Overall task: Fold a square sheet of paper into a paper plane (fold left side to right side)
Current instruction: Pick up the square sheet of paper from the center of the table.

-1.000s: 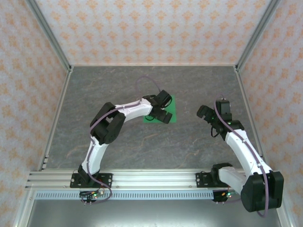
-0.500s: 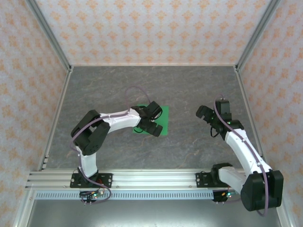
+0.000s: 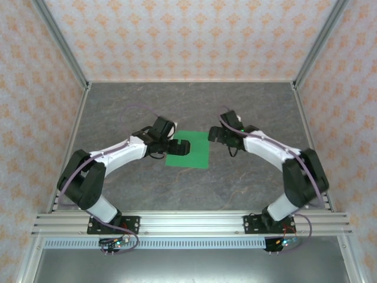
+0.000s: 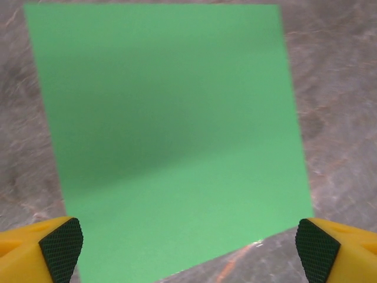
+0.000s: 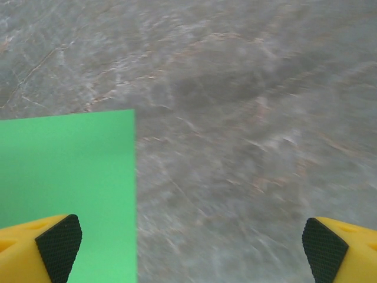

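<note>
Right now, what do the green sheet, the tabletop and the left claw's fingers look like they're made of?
Green sheet: thin paper, matte, lying dead flat with crisp edges.
Tabletop: grey veined stone look, matte; possibly a printed laminate or mat.
Left claw fingers: smooth yellow, likely moulded plastic; their pads black, cross-hatched, probably rubber.

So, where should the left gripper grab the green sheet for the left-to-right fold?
The square sheet of paper lies flat and unfolded, so only an edge offers purchase: likely its left edge, approached low from the left, where the open left gripper hovers.
</note>
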You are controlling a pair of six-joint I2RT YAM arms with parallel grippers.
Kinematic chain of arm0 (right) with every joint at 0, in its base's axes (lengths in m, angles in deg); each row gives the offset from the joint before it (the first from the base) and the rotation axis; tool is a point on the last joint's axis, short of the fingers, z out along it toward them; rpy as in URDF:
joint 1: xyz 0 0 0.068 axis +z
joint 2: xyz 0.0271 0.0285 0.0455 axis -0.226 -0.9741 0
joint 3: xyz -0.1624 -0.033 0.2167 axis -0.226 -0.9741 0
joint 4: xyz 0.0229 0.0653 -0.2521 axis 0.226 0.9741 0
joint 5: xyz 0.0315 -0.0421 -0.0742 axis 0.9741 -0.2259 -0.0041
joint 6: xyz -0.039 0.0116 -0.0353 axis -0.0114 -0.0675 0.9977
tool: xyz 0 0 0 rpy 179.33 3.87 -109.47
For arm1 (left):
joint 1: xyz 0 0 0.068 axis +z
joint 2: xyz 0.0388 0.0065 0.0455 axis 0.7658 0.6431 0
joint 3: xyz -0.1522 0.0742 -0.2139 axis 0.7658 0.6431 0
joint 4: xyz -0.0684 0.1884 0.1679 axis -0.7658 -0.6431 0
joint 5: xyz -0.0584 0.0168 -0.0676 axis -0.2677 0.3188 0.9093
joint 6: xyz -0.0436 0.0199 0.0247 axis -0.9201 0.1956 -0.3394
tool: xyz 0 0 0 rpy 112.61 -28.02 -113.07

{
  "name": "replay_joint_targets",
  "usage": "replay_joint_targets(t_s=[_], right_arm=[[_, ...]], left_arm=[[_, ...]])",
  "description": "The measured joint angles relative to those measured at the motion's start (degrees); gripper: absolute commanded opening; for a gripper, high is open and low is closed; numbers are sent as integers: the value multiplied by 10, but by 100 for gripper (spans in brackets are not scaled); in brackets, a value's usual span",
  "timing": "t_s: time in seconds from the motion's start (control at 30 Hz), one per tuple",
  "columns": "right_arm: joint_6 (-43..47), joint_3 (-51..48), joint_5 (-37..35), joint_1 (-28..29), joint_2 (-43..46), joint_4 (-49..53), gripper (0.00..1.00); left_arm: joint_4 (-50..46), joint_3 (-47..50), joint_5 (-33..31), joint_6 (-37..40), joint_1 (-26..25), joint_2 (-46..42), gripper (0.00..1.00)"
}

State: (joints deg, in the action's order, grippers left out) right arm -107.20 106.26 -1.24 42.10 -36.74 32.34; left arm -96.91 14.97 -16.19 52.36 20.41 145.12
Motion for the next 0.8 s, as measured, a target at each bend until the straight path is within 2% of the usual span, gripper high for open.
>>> replay_joint_targets(t_s=[0.13, 0.33, 0.7, 0.8], right_arm=[[-7, 78, -9, 21, -101, -11, 100], [-11, 157, -13, 34, -199, -7, 100], [-17, 193, -19, 56, -246, 14, 100], [-17, 194, -29, 61, -248, 15, 96]], left_arm=[[23, 4, 33, -12, 5, 30, 92], [37, 4, 42, -17, 4, 68, 90], [49, 13, 41, -16, 5, 81, 85], [54, 16, 40, -16, 5, 81, 84]])
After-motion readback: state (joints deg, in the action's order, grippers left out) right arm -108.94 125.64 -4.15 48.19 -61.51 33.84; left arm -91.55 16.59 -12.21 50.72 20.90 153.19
